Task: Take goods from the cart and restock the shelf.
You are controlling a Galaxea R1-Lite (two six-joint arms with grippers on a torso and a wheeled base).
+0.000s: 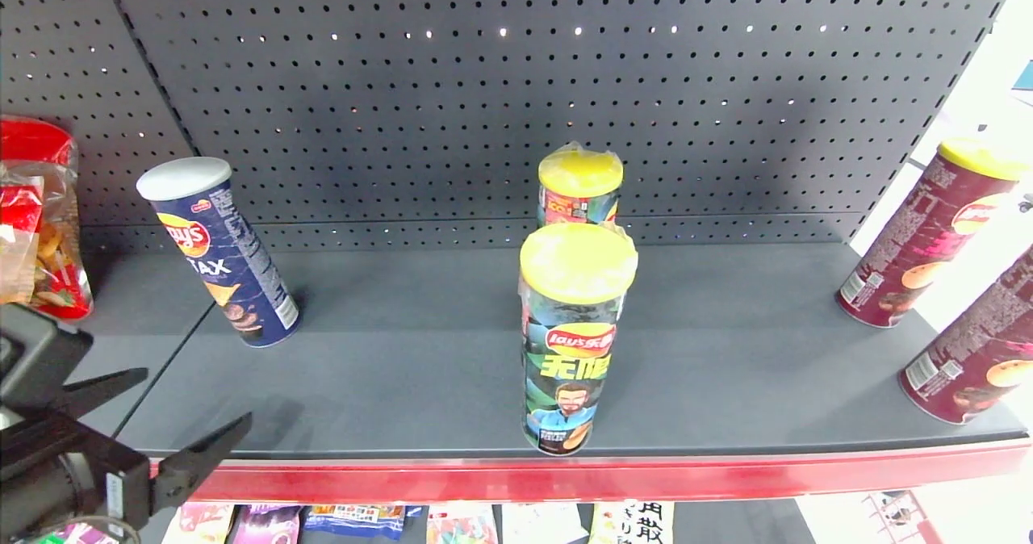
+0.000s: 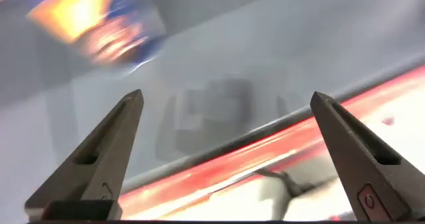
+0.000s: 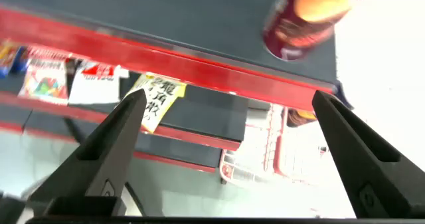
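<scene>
Mostly, front can (image 1: 575, 342) hides rear can (image 1: 579, 185); left tool (image 2: 226, 96), right tool (image 3: 229, 96) both gape.

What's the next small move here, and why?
Probably lower the right gripper toward what looks like the cart for another can: both it and the left gripper are open and empty, and the shelf has bare room.

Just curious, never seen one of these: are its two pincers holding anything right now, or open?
Left pincer: open, holding nothing.
Right pincer: open, holding nothing.
</scene>
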